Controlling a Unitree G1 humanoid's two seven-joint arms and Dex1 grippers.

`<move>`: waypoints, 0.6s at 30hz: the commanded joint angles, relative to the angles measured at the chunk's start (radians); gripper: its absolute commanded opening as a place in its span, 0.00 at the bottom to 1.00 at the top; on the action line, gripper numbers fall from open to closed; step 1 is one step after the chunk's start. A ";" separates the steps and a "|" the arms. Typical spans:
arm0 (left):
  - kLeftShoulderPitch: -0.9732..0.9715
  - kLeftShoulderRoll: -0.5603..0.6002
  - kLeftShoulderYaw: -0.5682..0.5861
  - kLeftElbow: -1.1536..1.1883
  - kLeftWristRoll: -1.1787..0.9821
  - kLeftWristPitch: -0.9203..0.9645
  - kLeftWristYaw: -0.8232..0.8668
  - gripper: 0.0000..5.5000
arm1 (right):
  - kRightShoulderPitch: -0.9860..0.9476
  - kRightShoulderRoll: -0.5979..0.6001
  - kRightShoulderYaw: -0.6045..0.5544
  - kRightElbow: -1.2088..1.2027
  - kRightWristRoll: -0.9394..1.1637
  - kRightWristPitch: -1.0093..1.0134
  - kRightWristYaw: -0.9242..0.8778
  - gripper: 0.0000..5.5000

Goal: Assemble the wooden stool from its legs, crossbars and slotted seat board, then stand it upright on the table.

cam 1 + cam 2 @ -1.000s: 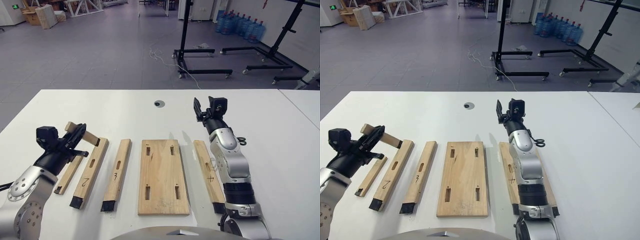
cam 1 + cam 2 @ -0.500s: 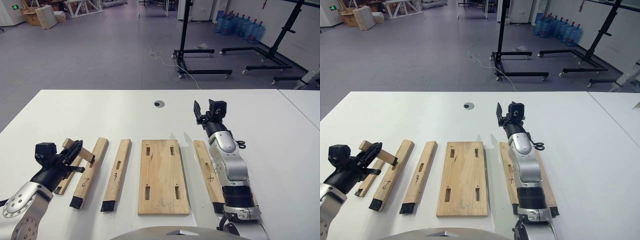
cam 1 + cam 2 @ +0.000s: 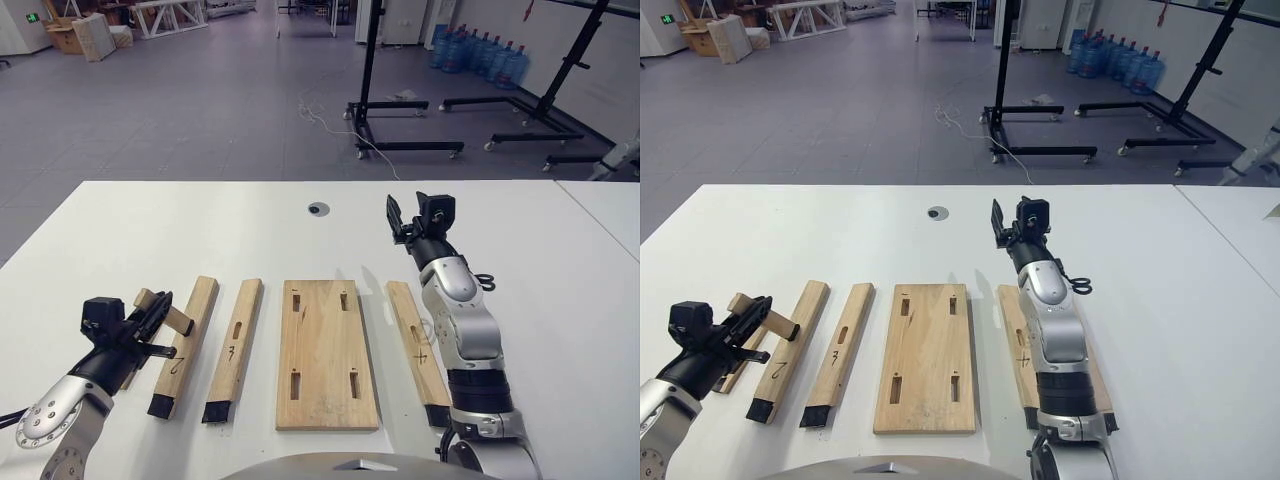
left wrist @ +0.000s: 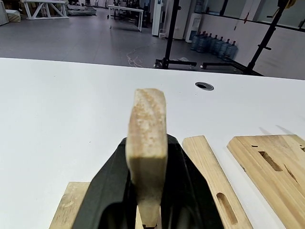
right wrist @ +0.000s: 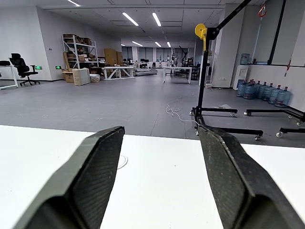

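The slotted seat board (image 3: pixel 325 352) lies flat mid-table. Left of it lie two slotted legs (image 3: pixel 184 343) (image 3: pixel 235 347), and another leg (image 3: pixel 412 340) lies to its right, partly under my right arm. My left gripper (image 3: pixel 157 312) is shut on a short wooden crossbar (image 3: pixel 181 322), held low over the far end of the leftmost leg. In the left wrist view the crossbar's end (image 4: pixel 147 138) stands between the black fingers (image 4: pixel 107 186). A second crossbar (image 3: pixel 733 367) lies on the table under that arm. My right gripper (image 3: pixel 418 216) is open and holds nothing, beyond the right leg's far end.
A round hole (image 3: pixel 318 208) sits in the white table (image 3: pixel 200 220) near its far edge. Another table (image 3: pixel 612 205) adjoins on the right. Black wheeled stands (image 3: pixel 400 120) are on the floor beyond.
My left gripper has moved slightly to the right and come lower, carrying the crossbar. The right arm has barely moved.
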 commanded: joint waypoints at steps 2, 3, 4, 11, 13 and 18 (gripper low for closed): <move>0.053 0.005 -0.030 0.060 0.039 0.027 -0.007 0.07 | -0.030 -0.012 -0.006 -0.015 0.004 0.019 0.001 0.52; 0.054 0.010 -0.029 0.067 0.044 0.030 -0.003 0.07 | -0.032 -0.014 -0.009 -0.016 0.005 0.020 0.000 0.52; 0.056 0.014 -0.027 0.072 0.050 0.031 0.000 0.07 | -0.036 -0.016 -0.010 -0.016 0.005 0.021 0.000 0.52; 0.046 -0.032 -0.016 0.057 0.021 0.025 0.052 0.07 | -0.053 -0.027 0.003 -0.021 -0.014 0.006 0.002 0.52; 0.033 -0.064 -0.012 0.024 0.010 0.009 0.087 0.07 | -0.051 -0.029 0.004 -0.025 -0.019 0.002 0.002 0.52; 0.018 -0.062 -0.069 0.004 0.043 0.041 0.118 0.07 | -0.052 -0.029 0.006 -0.032 -0.023 -0.001 -0.003 0.52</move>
